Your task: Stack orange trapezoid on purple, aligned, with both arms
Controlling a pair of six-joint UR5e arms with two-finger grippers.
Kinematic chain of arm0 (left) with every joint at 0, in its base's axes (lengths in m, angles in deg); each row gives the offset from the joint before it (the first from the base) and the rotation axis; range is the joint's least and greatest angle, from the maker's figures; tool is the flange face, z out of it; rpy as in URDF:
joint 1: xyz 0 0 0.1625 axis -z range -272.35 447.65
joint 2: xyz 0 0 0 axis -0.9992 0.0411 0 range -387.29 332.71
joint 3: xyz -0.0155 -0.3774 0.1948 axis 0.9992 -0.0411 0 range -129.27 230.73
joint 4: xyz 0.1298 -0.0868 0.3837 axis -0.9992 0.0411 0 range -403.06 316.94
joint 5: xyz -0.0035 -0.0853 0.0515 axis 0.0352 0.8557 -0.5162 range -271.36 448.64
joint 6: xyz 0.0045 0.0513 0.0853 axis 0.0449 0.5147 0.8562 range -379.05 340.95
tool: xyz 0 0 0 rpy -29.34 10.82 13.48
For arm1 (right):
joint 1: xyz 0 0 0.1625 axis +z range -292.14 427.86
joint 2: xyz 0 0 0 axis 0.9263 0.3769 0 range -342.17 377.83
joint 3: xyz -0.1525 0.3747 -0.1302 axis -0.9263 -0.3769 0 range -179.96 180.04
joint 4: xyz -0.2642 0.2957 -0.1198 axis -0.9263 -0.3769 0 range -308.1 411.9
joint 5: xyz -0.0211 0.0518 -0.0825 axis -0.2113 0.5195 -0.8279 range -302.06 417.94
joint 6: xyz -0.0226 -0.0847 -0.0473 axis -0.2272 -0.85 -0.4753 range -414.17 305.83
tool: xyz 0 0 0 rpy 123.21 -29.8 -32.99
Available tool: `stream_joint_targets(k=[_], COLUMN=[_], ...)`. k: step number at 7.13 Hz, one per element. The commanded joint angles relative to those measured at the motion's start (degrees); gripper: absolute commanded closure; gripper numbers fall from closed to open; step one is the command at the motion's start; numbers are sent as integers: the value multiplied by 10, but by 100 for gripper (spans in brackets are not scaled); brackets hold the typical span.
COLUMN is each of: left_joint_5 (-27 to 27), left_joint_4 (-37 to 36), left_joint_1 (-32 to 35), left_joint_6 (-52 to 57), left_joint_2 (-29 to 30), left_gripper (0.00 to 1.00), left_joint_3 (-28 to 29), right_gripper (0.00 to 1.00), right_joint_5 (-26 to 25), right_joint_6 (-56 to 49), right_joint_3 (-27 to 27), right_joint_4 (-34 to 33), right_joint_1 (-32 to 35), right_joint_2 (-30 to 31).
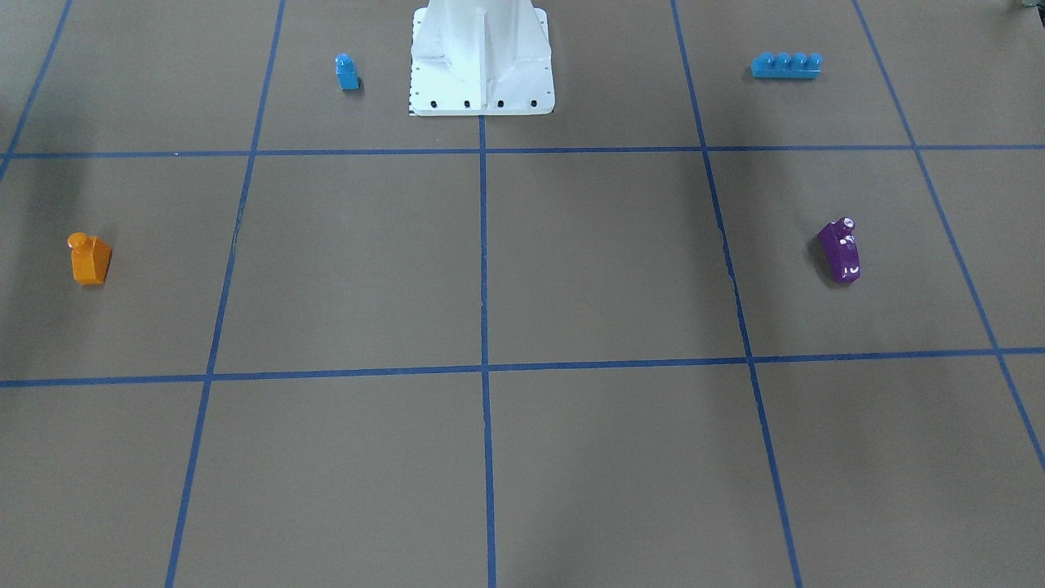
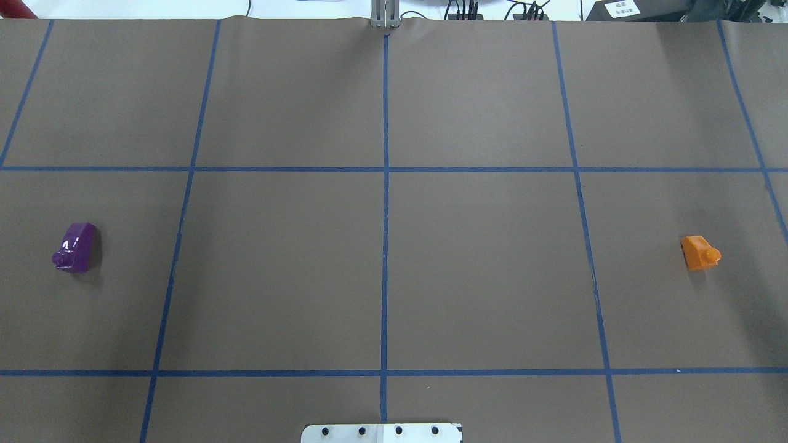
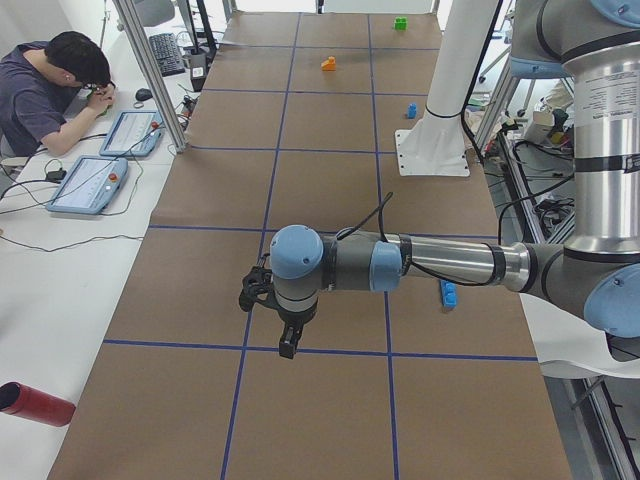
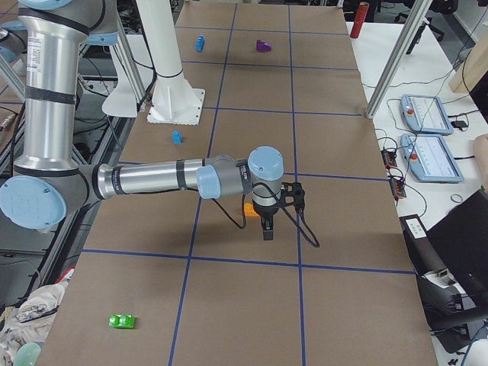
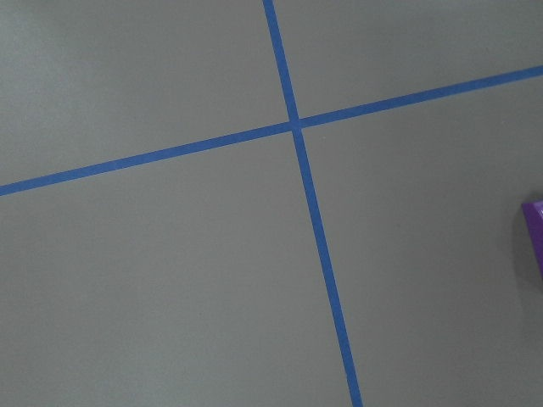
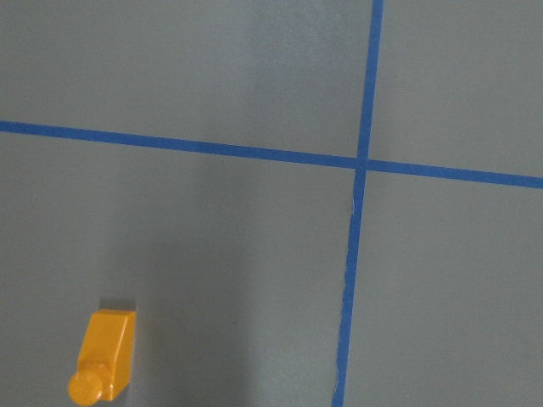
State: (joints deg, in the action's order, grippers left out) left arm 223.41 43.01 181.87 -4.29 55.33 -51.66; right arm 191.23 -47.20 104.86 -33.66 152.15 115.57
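The orange trapezoid (image 1: 90,260) stands upright on the brown table, at the right side of the overhead view (image 2: 699,252). It also shows low and left in the right wrist view (image 6: 103,356). The purple block (image 1: 841,251) stands at the left side of the overhead view (image 2: 75,247), and its edge shows in the left wrist view (image 5: 534,242). My left gripper (image 3: 288,345) hangs above the table near the purple block, which is hidden there. My right gripper (image 4: 267,231) hangs above the orange trapezoid (image 4: 248,207). Both show only in the side views, so I cannot tell whether they are open or shut.
A small blue single-stud block (image 1: 347,72) and a long blue four-stud brick (image 1: 786,65) lie either side of the white pedestal (image 1: 482,65). A green block (image 4: 122,322) lies at the table's right end. An operator (image 3: 50,85) sits beside the table.
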Motion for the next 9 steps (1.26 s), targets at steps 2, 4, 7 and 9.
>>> stream_joint_targets(k=[2, 4, 7, 9], left_joint_5=[0, 1, 1, 1], left_joint_4=[21, 44, 107, 249], left_joint_1=[0, -1, -60, -116], left_joint_6=[2, 1, -132, -171], left_joint_2=[0, 12, 41, 33], left_gripper=[0, 0, 0, 0], left_joint_3=[-2, -2, 10, 64], right_gripper=[0, 0, 0, 0], right_joint_5=[0, 2, 0, -3], right_joint_6=[0, 1, 24, 94], right_joint_3=[-1, 0, 2, 5], right_joint_4=[0, -3, 17, 63], right_joint_1=[0, -11, -56, -90], right_joint_2=[0, -15, -30, -31])
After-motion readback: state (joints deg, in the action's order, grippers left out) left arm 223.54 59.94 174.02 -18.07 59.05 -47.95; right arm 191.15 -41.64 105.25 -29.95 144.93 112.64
